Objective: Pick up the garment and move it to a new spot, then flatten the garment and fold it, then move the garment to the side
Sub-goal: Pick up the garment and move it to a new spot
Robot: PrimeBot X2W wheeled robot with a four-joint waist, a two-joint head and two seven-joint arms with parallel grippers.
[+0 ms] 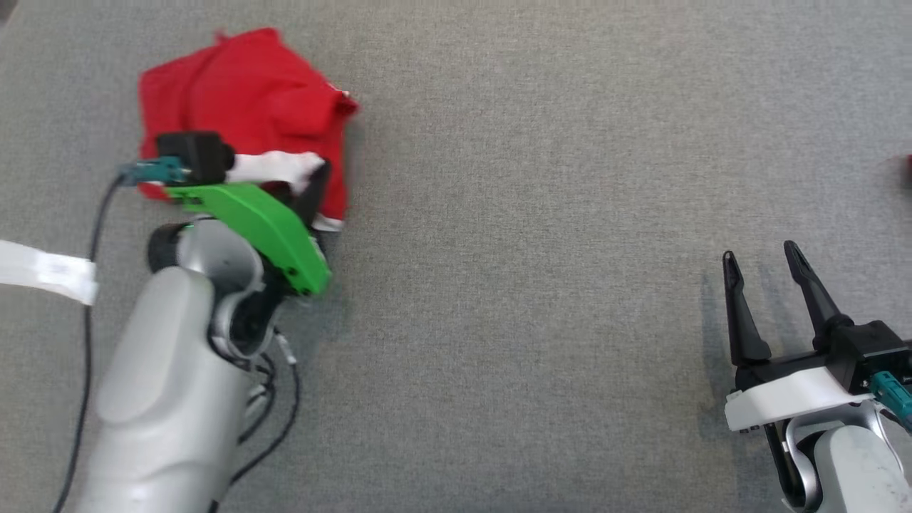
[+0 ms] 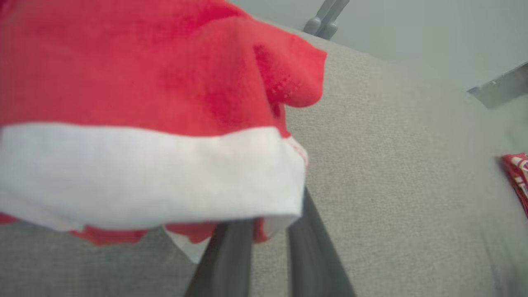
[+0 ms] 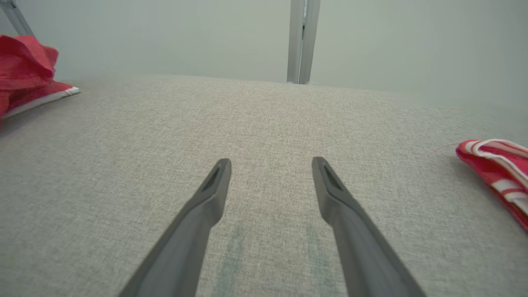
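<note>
Since left gripper [image 1: 313, 182], near-closed, pinches white hem [image 2: 144, 173] of red garment [image 1: 242, 92] at far left of grey cloth surface [image 1: 534, 214], I judge pick-up in hand. Right gripper [image 1: 759, 253] wide apart, empty. Next: lift, carry toward centre without hem slipping.

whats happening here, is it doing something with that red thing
The robot's left gripper is closed on the white-banded edge of the red garment, at the far left of the grey table. The garment is bunched up, not yet flattened or folded. The right gripper hangs open on the right, holding nothing. Another red and white cloth lies at the far right.
</note>
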